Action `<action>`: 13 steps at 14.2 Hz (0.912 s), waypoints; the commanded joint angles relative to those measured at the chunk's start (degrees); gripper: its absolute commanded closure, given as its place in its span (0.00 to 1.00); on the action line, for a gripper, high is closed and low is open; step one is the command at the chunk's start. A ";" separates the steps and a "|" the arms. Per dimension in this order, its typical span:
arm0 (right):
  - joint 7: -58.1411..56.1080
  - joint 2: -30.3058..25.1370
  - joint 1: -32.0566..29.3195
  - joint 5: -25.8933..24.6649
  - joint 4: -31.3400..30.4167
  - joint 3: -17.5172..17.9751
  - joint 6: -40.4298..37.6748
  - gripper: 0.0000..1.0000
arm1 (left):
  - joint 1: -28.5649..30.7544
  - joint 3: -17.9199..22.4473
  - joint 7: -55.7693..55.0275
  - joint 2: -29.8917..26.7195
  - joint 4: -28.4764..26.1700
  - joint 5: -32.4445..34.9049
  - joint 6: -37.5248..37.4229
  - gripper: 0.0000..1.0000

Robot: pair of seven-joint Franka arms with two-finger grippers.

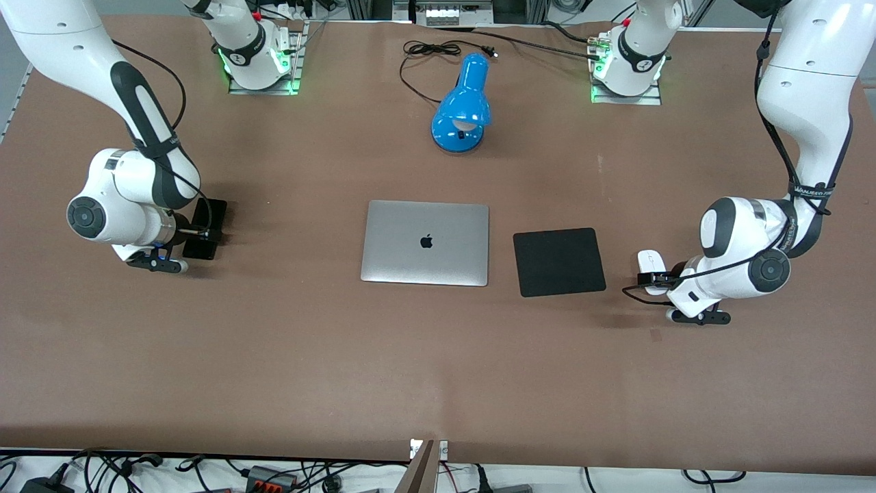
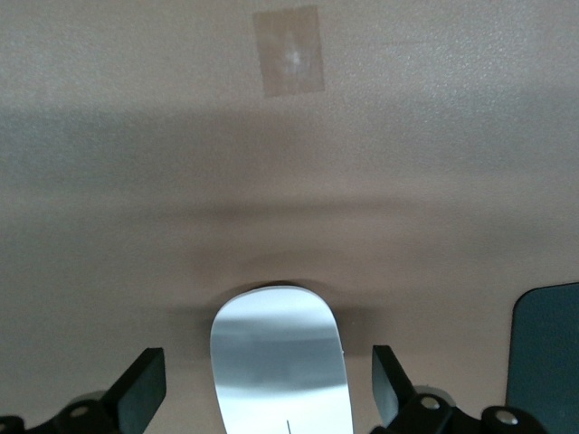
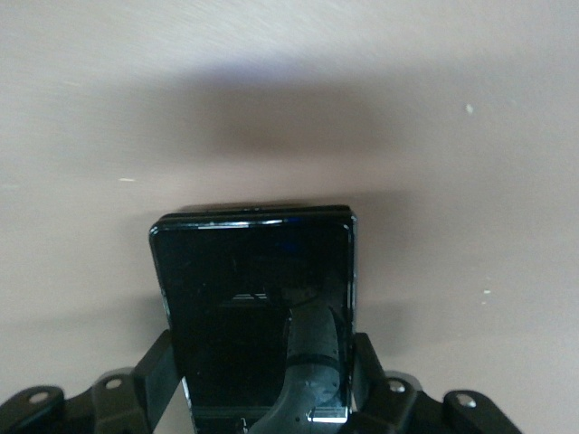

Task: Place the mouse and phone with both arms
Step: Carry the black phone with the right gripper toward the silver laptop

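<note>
On the brown table, left claw [image 2: 270,393] straddles glossy oval mouse [image 2: 279,362]; right claw [image 3: 262,380] grips slim phone [image 3: 253,307].

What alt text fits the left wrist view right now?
The white mouse lies on the brown table between the open fingers of the left pincer, which do not touch it. A black mat's corner shows beside it.

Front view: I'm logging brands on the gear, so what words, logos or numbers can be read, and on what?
Laptop: an apple logo on the lid, no words.
Left arm: white lettering on a black strap, too small to read.
Robot bases: a round mark on each, unreadable.
Mouse, phone, mat, lamp: no text visible.
</note>
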 commanded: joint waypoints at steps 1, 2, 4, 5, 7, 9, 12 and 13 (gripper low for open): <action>0.66 -2.95 0.09 0.60 3.60 3.47 -6.31 0.73 | 0.06 -0.24 0.65 -0.10 -0.08 1.22 0.11 0.00; 0.66 -2.95 0.00 0.60 5.44 4.88 -7.11 0.73 | 0.06 -0.24 0.65 -0.10 -0.08 1.22 0.11 0.00; 0.83 -2.78 0.35 0.60 8.09 8.47 -7.12 0.74 | 0.06 -0.24 0.74 -0.10 -0.08 1.30 0.11 0.01; 2.23 -2.43 0.79 0.60 9.14 9.97 -7.03 0.74 | 0.06 -0.24 0.74 -0.10 -0.08 1.31 0.11 0.08; 6.70 -1.29 4.11 0.52 10.90 11.57 -6.60 0.74 | 0.06 -0.24 0.82 -0.10 -0.08 1.39 0.11 0.21; 10.40 0.11 8.33 0.60 12.66 11.48 -6.33 0.74 | 0.06 -0.24 0.83 -0.10 -0.08 1.48 0.11 0.30; 16.02 3.63 13.00 0.60 16.17 11.48 -6.33 0.74 | 0.06 -0.24 0.83 -0.10 0.01 1.48 0.11 0.35; 17.95 4.94 13.79 0.60 16.88 11.48 -6.33 0.74 | 0.06 -0.24 0.83 -0.19 0.09 1.48 0.02 0.37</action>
